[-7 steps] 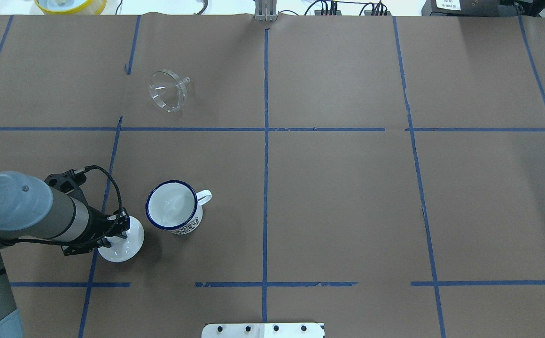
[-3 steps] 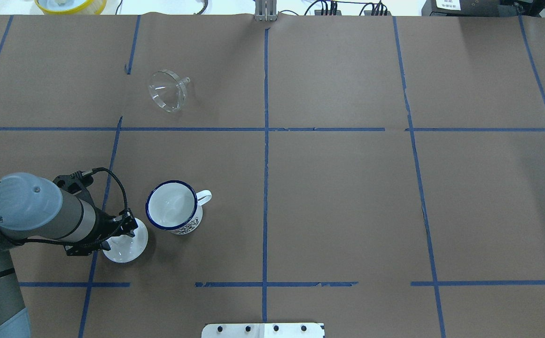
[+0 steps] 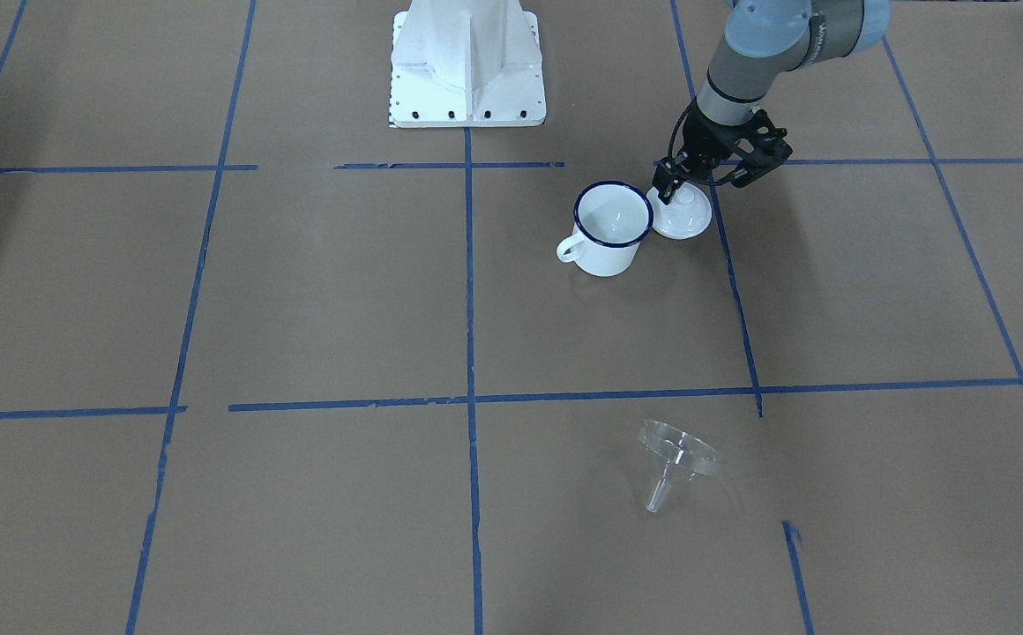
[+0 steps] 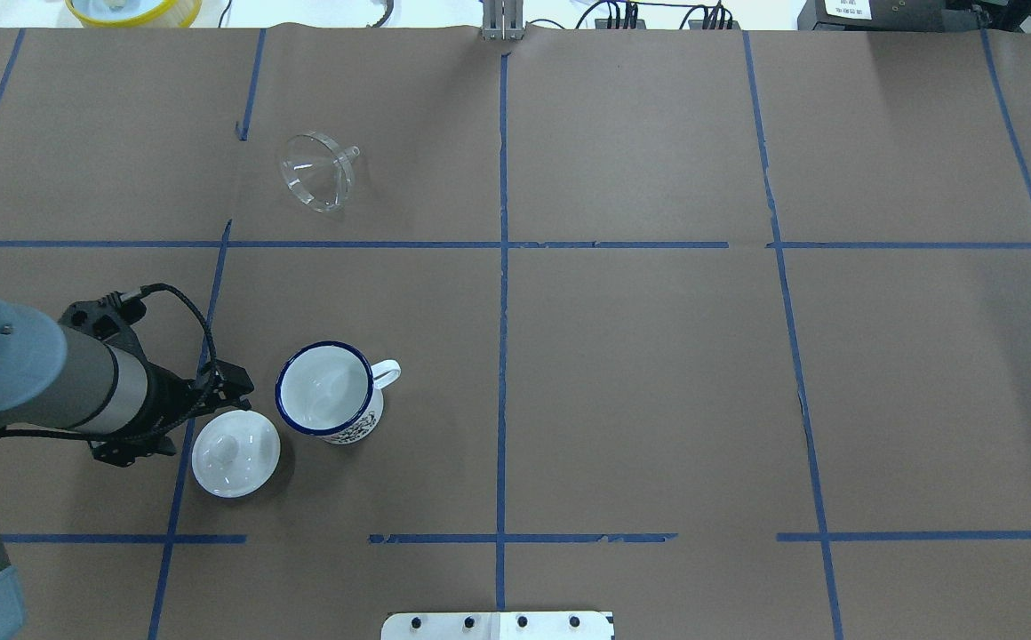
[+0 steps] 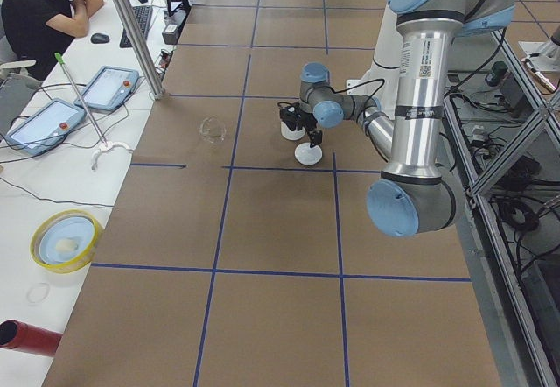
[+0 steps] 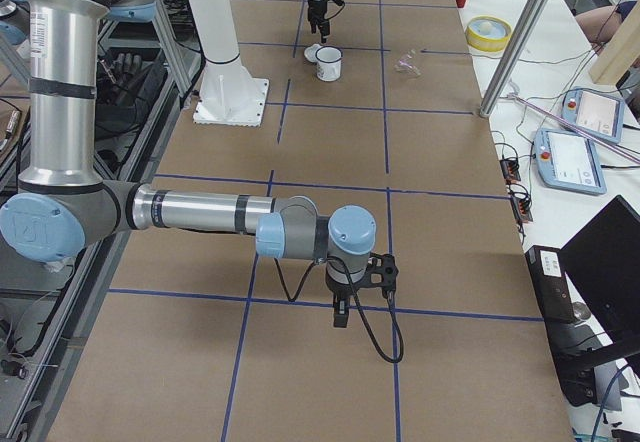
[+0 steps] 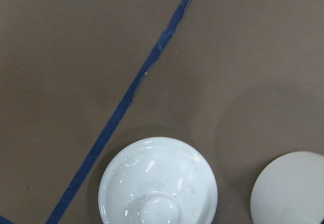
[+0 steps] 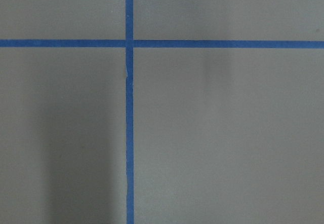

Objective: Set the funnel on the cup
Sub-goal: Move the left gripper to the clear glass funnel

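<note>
The clear funnel (image 4: 315, 173) lies on its side on the brown paper, far from the robot, its spout pointing away; it also shows in the front view (image 3: 679, 454). The white mug with a blue rim (image 4: 329, 400) stands upright and empty, its handle to the right (image 3: 610, 231). My left gripper (image 4: 229, 389) hovers just left of the mug, open and empty, above a white knobbed lid (image 4: 235, 452). The left wrist view shows the lid (image 7: 158, 183) below. My right gripper (image 6: 340, 314) shows only in the exterior right view, well above the table, open and empty.
The lid (image 3: 681, 213) lies flat right beside the mug, knob up. The robot's white base plate (image 4: 498, 625) sits at the near edge. A yellow bowl (image 4: 133, 9) stands beyond the far edge. Blue tape lines cross the paper.
My left gripper has let go of the white lid and risen a little above it. The lid now lies uncovered beside the mug. Funnel and mug have not moved.
</note>
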`<state>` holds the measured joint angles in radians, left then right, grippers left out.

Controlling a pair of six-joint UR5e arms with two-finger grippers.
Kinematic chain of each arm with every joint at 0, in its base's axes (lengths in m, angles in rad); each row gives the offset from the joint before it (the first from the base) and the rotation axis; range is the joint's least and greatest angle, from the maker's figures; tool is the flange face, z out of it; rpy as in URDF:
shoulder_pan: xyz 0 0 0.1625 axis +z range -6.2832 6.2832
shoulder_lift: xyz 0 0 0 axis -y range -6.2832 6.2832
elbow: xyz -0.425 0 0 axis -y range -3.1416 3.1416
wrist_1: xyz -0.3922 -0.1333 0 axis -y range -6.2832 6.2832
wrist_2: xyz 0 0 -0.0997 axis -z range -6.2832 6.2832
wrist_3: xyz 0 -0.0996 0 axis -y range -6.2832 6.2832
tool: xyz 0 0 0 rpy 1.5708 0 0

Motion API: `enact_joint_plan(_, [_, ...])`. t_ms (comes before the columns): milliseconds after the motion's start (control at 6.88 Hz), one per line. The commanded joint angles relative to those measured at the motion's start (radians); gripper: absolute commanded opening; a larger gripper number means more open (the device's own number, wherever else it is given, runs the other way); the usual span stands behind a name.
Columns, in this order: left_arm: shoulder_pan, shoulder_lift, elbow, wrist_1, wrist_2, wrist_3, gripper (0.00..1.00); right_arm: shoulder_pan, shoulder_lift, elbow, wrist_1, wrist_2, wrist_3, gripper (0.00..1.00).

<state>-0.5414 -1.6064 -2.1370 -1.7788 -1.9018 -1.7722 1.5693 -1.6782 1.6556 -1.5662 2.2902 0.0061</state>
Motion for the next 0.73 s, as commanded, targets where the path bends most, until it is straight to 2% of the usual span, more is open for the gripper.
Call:
enact_joint_plan(0, [-0.105, 0.030, -0.060, 0.007, -0.002, 0.033, 1.00, 0.000, 0.000, 0.000, 0.000, 0.000, 0.000, 1.00])
enact_joint_plan(145, [-0.126, 0.013, -0.051, 0.007, 0.001, 0.033, 1.00, 0.000, 0.000, 0.000, 0.000, 0.000, 0.000, 1.00])
enact_joint_plan(291, [-0.156, -0.071, -0.002, 0.007, 0.003, 0.031, 1.00, 0.000, 0.000, 0.001, 0.000, 0.000, 0.000, 1.00])
enact_joint_plan(436, [-0.217, -0.190, 0.108, 0.006, 0.000, 0.014, 1.00, 0.000, 0.000, 0.001, 0.000, 0.000, 0.000, 1.00])
enact_joint_plan(582, [-0.256, -0.242, 0.159, -0.019, -0.006, 0.014, 1.00, 0.000, 0.000, 0.000, 0.000, 0.000, 0.000, 1.00])
